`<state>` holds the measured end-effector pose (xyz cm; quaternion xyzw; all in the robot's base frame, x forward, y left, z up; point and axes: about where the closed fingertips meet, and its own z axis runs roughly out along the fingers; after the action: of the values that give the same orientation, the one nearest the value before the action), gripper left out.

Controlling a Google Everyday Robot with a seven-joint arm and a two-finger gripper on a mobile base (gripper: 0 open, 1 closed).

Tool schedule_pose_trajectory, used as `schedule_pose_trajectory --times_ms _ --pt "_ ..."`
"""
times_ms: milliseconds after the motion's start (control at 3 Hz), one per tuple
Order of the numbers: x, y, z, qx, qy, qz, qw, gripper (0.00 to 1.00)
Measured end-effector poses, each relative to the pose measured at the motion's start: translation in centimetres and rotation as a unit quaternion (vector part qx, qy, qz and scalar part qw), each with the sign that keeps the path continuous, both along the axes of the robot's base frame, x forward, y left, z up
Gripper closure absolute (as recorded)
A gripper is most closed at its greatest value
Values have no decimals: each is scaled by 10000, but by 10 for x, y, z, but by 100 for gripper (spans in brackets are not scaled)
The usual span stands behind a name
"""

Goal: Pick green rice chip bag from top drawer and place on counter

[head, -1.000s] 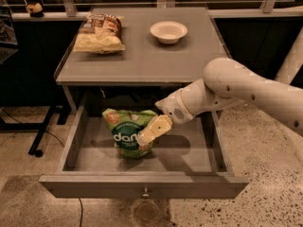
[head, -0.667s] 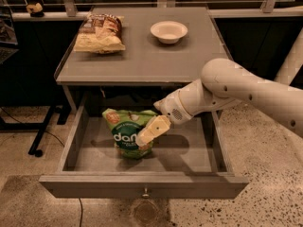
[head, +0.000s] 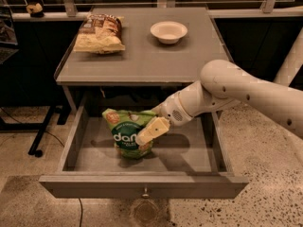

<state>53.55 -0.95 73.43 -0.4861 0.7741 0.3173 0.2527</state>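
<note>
I'm at the grasp step: the arm (head: 236, 89) reaches in from the right of the frame and puts the jaws against the right side of the green rice chip bag (head: 124, 135), which stands tilted inside the open top drawer (head: 142, 187), lower centre. I cannot tell whether the jaws have closed on it. Next I'd want a firm pinch on the crinkly bag, then a straight lift clear of the drawer before swinging up to the tabletop (head: 142, 60), where a brown-and-yellow chip bag (head: 99, 32) and a white bowl (head: 169, 31) already sit. The bag's white lettering reads "dan"; the other bag's print is unreadable
</note>
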Motion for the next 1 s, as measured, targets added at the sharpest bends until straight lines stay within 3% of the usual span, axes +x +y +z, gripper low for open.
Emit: schedule_pose_trajectory --times_ms 1000 --pt "0 0 0 0 0 1 10000 89"
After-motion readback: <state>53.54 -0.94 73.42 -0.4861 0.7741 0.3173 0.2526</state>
